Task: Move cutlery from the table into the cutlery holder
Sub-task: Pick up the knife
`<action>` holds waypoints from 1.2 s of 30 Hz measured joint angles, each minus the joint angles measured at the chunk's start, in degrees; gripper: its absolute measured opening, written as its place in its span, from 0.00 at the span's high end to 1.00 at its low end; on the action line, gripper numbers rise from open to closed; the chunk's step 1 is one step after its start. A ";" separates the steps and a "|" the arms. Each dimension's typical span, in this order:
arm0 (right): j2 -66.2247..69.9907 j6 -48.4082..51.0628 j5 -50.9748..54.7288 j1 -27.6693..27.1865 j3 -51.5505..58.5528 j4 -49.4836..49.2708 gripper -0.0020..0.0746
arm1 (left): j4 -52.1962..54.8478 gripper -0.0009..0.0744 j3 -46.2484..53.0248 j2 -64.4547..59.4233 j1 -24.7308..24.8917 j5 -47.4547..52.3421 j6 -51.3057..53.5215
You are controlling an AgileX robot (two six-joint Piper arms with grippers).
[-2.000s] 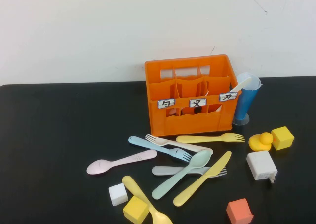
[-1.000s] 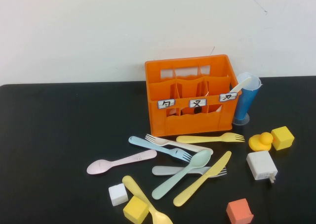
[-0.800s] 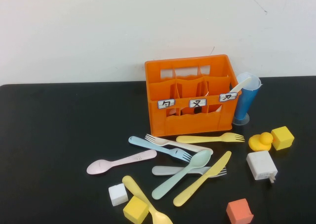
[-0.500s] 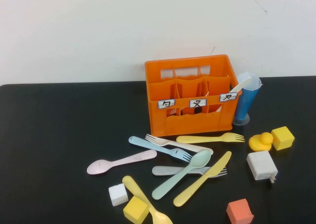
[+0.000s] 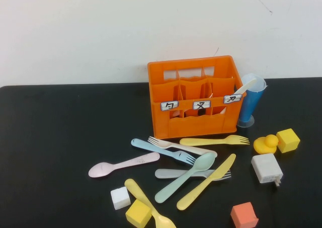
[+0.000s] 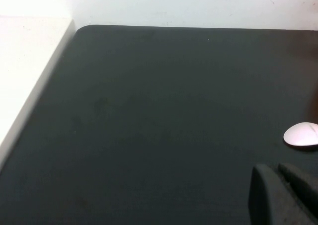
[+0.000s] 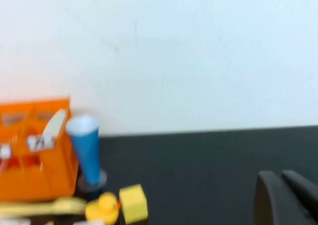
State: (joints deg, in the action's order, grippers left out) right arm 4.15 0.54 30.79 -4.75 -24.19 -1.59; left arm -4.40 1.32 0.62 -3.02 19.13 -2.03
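The orange cutlery holder [image 5: 193, 97] stands at the back of the black table [image 5: 60, 137]; a cream utensil [image 5: 245, 87] leans in its right compartment. In front lie a pink spoon [image 5: 123, 164], light blue fork [image 5: 161, 150], cream fork [image 5: 183, 147], yellow fork [image 5: 214, 140], mint spoon [image 5: 186, 176], grey fork [image 5: 193, 173], yellow knife [image 5: 206, 181] and yellow spoon [image 5: 148, 208]. Neither gripper shows in the high view. My left gripper [image 6: 276, 168] is shut and empty over bare table, near the pink spoon's bowl [image 6: 301, 134]. My right gripper [image 7: 278, 174] is shut and empty, right of the holder [image 7: 30, 150].
A blue-and-clear measuring cup [image 5: 250, 99] stands right of the holder. A yellow duck [image 5: 265, 144], yellow cube [image 5: 288, 140], white charger block [image 5: 266, 168] and orange cube [image 5: 244, 215] lie at the right. A white cube [image 5: 120, 197] and yellow cube [image 5: 138, 213] lie at the front.
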 joint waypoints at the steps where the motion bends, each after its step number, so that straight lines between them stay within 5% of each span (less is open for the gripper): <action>1: 0.90 1.70 0.39 0.00 -0.35 -1.17 0.98 | 0.00 0.99 0.00 0.00 0.00 0.00 0.00; 9: 19.08 39.90 13.11 0.00 -14.36 -22.23 0.98 | 0.00 0.99 0.00 0.00 0.00 0.00 0.00; 16: 41.88 58.54 33.71 0.94 -28.37 -34.55 0.98 | 0.00 0.99 0.00 0.00 0.00 0.00 0.00; 27: 66.53 74.04 38.39 22.59 -41.56 -23.30 0.98 | 0.00 0.99 0.00 0.00 0.00 0.00 0.00; 36: 78.27 86.70 33.03 34.19 -43.07 -20.98 0.98 | 0.00 0.99 0.00 0.00 0.00 0.00 0.00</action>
State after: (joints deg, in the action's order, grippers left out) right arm 82.42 87.24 63.82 29.45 -67.26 -22.57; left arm -4.40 1.32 0.62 -3.02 19.13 -2.03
